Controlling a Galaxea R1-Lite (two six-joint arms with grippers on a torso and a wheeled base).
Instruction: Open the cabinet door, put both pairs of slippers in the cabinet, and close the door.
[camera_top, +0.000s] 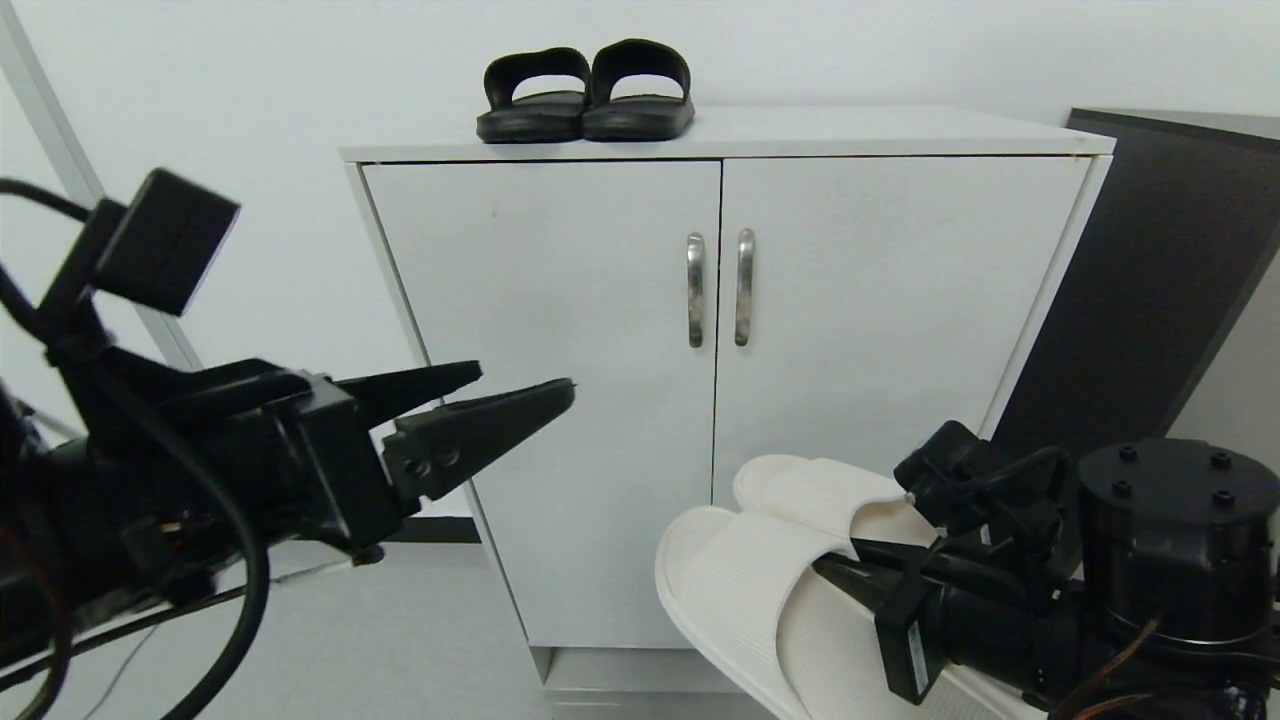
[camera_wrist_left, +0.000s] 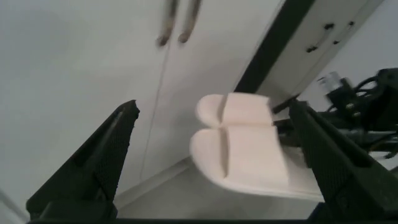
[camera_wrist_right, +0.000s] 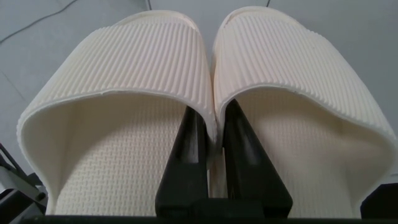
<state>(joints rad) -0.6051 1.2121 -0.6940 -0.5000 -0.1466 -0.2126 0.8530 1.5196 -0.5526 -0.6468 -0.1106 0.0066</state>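
Left gripper is sitting open, door handle ahead, above its tips; right gripper is clamping white slippers. I'd hook handle squarely, pull along hinge arc.

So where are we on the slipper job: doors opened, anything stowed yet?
Done: the pair of white ribbed slippers is picked up, pinched in the right gripper. In hand: the open left gripper sits before the white cabinet's shut doors. Left: open a door, stow both pairs, including the black open-toe slippers on top, then close.

Black arms, looped cables, screws; left end effector tapered
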